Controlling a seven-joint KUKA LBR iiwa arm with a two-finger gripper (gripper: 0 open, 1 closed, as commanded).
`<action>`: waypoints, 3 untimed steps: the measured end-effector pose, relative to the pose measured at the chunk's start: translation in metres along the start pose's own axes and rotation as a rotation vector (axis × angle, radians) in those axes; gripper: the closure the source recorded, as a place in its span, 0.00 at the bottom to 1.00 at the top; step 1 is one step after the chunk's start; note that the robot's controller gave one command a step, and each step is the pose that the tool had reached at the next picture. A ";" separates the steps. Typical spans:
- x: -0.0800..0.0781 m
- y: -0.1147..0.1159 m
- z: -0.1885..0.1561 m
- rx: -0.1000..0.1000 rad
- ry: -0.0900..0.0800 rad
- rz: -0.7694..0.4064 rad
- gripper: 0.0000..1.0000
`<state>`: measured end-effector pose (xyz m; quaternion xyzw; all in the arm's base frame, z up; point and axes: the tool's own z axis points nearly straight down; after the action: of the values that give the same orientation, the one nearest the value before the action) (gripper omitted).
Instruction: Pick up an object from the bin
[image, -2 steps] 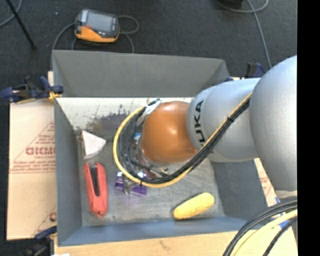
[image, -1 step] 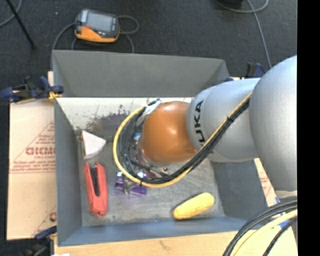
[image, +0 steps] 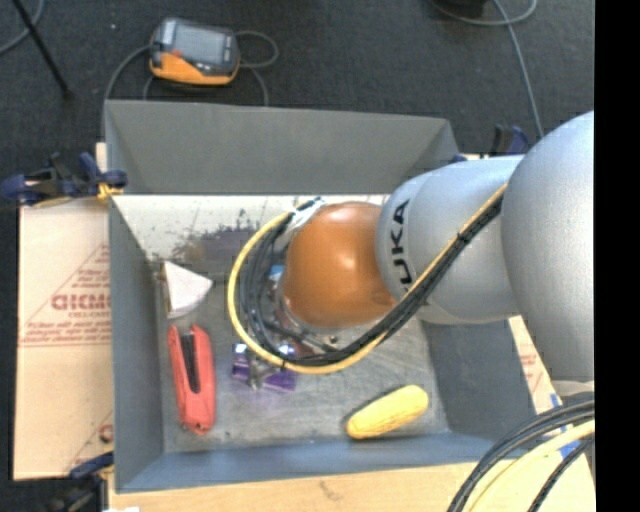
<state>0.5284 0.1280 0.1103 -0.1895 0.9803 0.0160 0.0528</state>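
Gripper (image: 268, 345) sits low over the middle of the bin (image: 280, 150), mostly hidden under the orange cover (image: 335, 265) and the yellow cable (image: 232, 290) looped round it. Can't tell from this angle whether it is open or closed, and nothing visibly sits in it.

Nearest thing: a small purple piece (image: 262, 372), irregular and blocky with a paler lilac patch. It lies flat on the bin floor at centre-front, right at the lower edge of the gripper hardware. Can't tell whether they touch.

Other contents, all single items, no heap:
- white wedge (image: 185, 285), left side, close to the left wall, pointed end toward the centre
- red tool (image: 192, 375) with a dark slot down its length, lying lengthwise just below the wedge, near the left wall
- yellow corn cob (image: 388, 412), front right, lying slantwise close to the front wall

The purple piece is apart from the red tool and well apart from the cob, with bare floor on both sides of it and toward the front wall. The arm (image: 470, 250) covers the right and rear of the floor. The back left corner is bare, with dark scuffing.
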 end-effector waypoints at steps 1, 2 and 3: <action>0.000 0.000 0.000 0.000 0.000 0.003 1.00; 0.000 0.000 0.000 -0.001 0.000 0.005 1.00; 0.000 0.000 0.000 -0.001 0.000 0.005 1.00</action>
<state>0.5284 0.1281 0.1103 -0.1871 0.9808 0.0164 0.0525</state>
